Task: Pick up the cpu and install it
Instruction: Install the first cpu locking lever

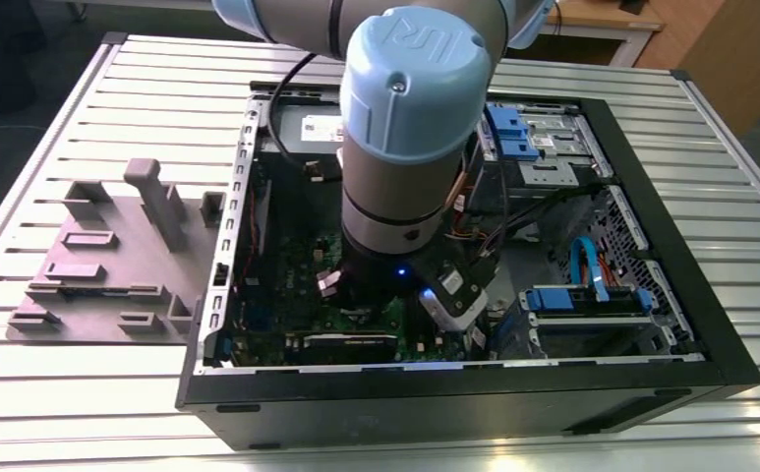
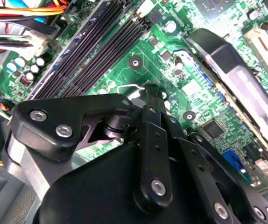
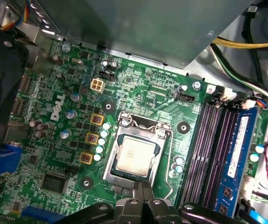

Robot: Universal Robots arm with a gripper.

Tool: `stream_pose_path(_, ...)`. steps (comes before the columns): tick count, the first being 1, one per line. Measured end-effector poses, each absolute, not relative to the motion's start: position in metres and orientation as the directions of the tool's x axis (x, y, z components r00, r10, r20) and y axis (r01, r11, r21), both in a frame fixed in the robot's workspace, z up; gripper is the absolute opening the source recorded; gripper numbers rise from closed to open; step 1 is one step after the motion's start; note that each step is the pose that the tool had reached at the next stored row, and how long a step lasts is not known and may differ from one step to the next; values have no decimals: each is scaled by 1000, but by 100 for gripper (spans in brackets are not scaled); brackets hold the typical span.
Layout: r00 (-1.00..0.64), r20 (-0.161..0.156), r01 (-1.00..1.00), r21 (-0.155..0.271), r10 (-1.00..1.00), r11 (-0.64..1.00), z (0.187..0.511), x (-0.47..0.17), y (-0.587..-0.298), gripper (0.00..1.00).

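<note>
The gripper (image 3: 142, 187) hangs low over the green motherboard (image 3: 138, 91), its two black fingertips pressed together with nothing between them, just beside the edge of the metal socket frame (image 3: 164, 154). The cpu (image 3: 134, 156) lies flat inside that socket, silvery top up, apart from the fingertips. In the exterior view the grey and pale blue arm (image 1: 406, 128) reaches straight down into an open black computer case (image 1: 485, 393), which lies on its side on a table of pale ribbed metal slats (image 1: 156, 69). Next to the case, toward the exterior view's left, sits a grey plastic fixture (image 1: 111, 261) with upright blocks and slots. A wooden panel (image 1: 733, 49) stands behind the table at the exterior view's right. That view also shows blue drive brackets (image 1: 587, 298) and a bundle of cables (image 1: 511, 211) within the case, while the arm hides the socket. The first wrist view looks down on the board: the chip in its seat, dark memory slots (image 3: 208, 144) with one blue memory stick (image 3: 236, 149) fitted, and a row of small yellow-rimmed squares (image 3: 91, 138) near the socket. The second wrist view sees the gripper's black linkage (image 2: 152, 154) from behind, with the memory slots (image 2: 108, 44) and a black card (image 2: 239, 74) on the board beyond it.
</note>
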State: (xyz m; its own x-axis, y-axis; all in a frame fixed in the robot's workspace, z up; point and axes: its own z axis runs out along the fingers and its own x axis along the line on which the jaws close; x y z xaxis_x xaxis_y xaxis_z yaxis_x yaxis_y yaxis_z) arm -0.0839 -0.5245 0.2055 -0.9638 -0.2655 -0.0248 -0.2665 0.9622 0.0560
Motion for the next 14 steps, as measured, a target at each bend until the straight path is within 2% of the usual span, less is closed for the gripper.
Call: stream_pose_path(14, -964, -25, -267, 56, -266, 962, 225, -84, -520, 10)
